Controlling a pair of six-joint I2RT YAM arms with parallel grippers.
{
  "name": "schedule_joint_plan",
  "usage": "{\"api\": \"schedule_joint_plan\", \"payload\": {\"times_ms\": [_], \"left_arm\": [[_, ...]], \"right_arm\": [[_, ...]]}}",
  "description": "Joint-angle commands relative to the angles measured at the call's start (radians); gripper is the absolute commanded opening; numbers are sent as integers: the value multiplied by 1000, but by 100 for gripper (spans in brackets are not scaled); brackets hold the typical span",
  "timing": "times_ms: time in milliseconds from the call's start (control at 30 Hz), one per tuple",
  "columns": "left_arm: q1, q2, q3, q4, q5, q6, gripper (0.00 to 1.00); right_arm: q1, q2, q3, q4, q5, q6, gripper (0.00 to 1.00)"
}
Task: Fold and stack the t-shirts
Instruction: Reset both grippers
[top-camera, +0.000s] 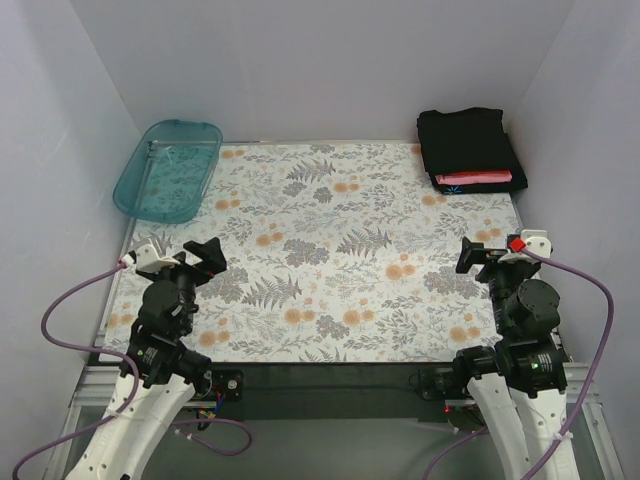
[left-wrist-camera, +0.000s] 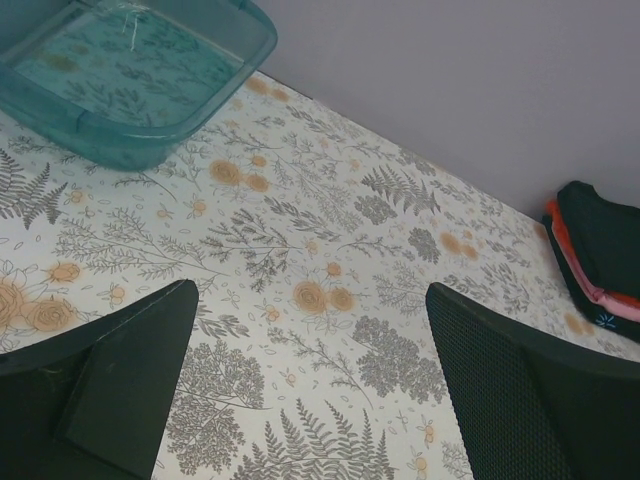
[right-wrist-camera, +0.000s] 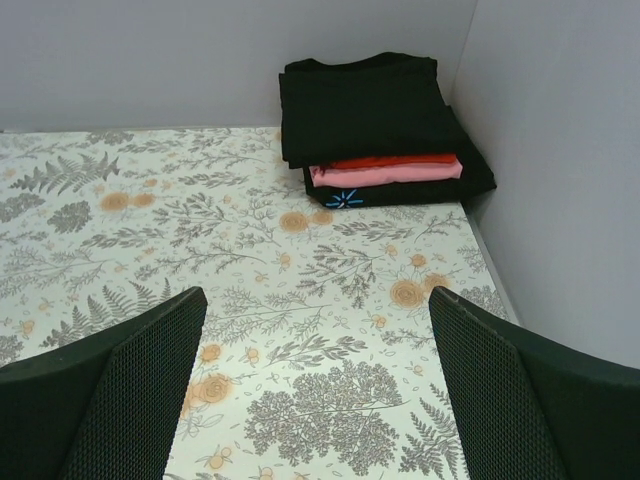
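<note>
The t-shirts (right-wrist-camera: 380, 130) sit folded in one stack well ahead of my right fingers (right-wrist-camera: 510, 390) and a little to their right, tucked into the far corner of the counter (top-camera: 330, 250) where the back wall meets the side wall. From the top down I read a large plain black shirt (right-wrist-camera: 360, 100), a thin orange shirt (right-wrist-camera: 395, 161), a pink shirt (right-wrist-camera: 385, 174) and, at the bottom, a black shirt with a small light-blue mark (right-wrist-camera: 420, 192) on the edge facing me. The right fingers are spread wide, gripping nothing, held above the floral counter well short of the stack. My left fingers (left-wrist-camera: 130, 385) are likewise wide apart and hold nothing. The stack is far off to their right, and the teal plastic tub (left-wrist-camera: 130, 70) rests ahead of them to the left, near the back wall.
</note>
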Motion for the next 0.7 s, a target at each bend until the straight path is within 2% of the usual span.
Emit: {"api": "schedule_joint_plan", "payload": {"times_ms": [0, 300, 667], "left_arm": [[-5, -7, -29, 76, 19, 65, 98], [5, 30, -38, 97, 29, 87, 98], [14, -1, -51, 113, 25, 96, 98]], "right_arm": [[9, 0, -10, 38, -4, -9, 98], [9, 12, -24, 40, -5, 0, 98], [11, 29, -18, 40, -8, 1, 98]]}}
